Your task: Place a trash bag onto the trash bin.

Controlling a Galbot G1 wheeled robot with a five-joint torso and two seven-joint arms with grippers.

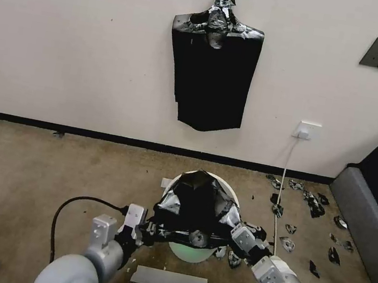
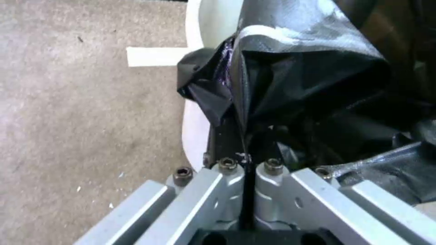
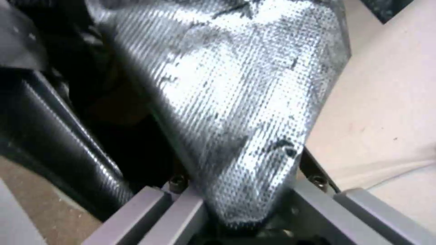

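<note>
Trash bag (image 1: 196, 200) is draped over the trash bin (image 1: 191, 253), stretched between both grippers, covering the bin's mouth. Left gripper (image 1: 148, 231) at the bin's left side is clamped on the bag's edge, fingers (image 2: 231, 136) together. Right gripper (image 1: 233, 227) at the bin's right rim is closed on bag film.
</note>
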